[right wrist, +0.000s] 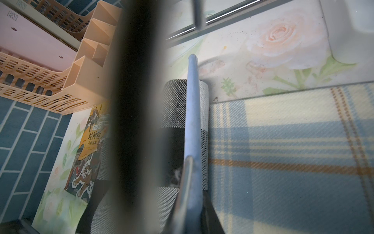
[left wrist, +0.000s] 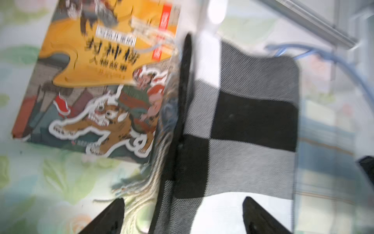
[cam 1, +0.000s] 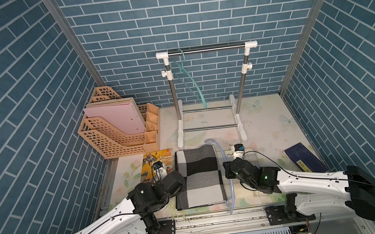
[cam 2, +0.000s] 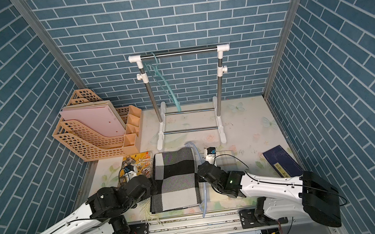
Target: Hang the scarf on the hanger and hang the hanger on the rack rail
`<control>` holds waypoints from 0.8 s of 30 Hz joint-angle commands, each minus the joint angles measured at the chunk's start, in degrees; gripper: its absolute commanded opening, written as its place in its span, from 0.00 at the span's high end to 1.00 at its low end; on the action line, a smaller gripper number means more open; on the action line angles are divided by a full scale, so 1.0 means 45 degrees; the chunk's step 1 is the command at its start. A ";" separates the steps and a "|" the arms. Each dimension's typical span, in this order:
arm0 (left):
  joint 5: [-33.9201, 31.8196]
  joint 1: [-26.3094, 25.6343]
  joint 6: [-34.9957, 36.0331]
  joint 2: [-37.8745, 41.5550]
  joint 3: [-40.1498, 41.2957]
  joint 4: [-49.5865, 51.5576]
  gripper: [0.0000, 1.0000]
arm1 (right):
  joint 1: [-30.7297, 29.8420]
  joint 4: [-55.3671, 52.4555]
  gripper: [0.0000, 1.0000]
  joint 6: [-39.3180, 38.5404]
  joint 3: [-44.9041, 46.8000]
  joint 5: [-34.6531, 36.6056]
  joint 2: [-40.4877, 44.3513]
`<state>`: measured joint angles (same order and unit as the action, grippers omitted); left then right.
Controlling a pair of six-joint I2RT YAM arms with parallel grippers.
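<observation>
The black, grey and white checked scarf (cam 1: 198,177) (cam 2: 176,179) lies folded over a light-blue hanger (cam 1: 231,198) (cam 2: 204,204) flat on the table's near middle. My left gripper (left wrist: 184,200) is open. Its fingertips (left wrist: 119,204) stand wide apart over the scarf's (left wrist: 242,121) left edge and cream fringe. My right gripper (right wrist: 188,202) is at the scarf's right side, shut on the hanger's (right wrist: 193,121) blue bar, which runs along the scarf's (right wrist: 175,97) fold. In both top views the wrists hide the jaws.
A white and steel clothes rack (cam 1: 206,49) stands at the back, with a teal hanger (cam 1: 191,80) on its rail. A beige file organizer (cam 1: 115,131) stands back left. An orange picture book (cam 1: 150,166) lies beside the scarf, a blue book (cam 1: 306,159) far right, plaid cloth (right wrist: 283,141) under my right arm.
</observation>
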<state>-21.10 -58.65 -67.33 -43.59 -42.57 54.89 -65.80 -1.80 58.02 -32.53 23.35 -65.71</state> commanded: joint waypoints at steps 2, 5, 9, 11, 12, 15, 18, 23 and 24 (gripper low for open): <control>-0.1079 0.1231 0.3195 -0.0653 -0.1037 -0.1650 0.08 | 0.0030 -0.0756 1.00 -0.0649 -0.0113 -0.0373 -0.0069; 0.1017 0.3301 0.5221 -0.2179 -0.0619 -0.4020 0.13 | 0.0080 -0.0609 1.00 -0.0688 -0.0022 -0.0431 -0.0041; 0.3110 0.4716 0.6115 -0.4212 0.0004 -0.6610 0.29 | 0.0114 -0.0519 1.00 -0.0737 0.0086 -0.0538 -0.0031; 0.3802 0.4716 0.6146 -0.4939 0.0016 -0.7263 0.33 | 0.0130 -0.0508 1.00 -0.0738 0.0123 -0.0582 0.0001; 0.4291 0.4731 0.6150 -0.5207 0.0059 -0.7688 0.35 | 0.0145 -0.0526 1.00 -0.0737 0.0133 -0.0568 0.0011; 0.4889 0.4474 0.5993 -0.5494 0.0279 -0.8338 0.36 | 0.0130 -0.0651 1.00 -0.0698 0.0148 -0.0534 0.0008; 0.5148 0.4038 0.5886 -0.5277 0.0636 -0.8588 0.36 | 0.0150 -0.0809 1.00 -0.0515 0.0258 -0.0474 0.0116; 0.5315 0.3274 0.5653 -0.5114 0.1613 -0.9027 0.38 | 0.0245 -0.1060 1.00 -0.0316 0.0476 -0.0433 0.0538; 0.5205 0.3237 0.5581 -0.5219 0.1874 -0.9051 0.39 | 0.0274 -0.1098 1.00 -0.0288 0.0516 -0.0428 0.0648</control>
<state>1.52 -43.16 -41.98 -66.48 -36.88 15.49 -64.90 -2.13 56.77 -31.62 22.76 -64.18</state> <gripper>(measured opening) 0.613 0.142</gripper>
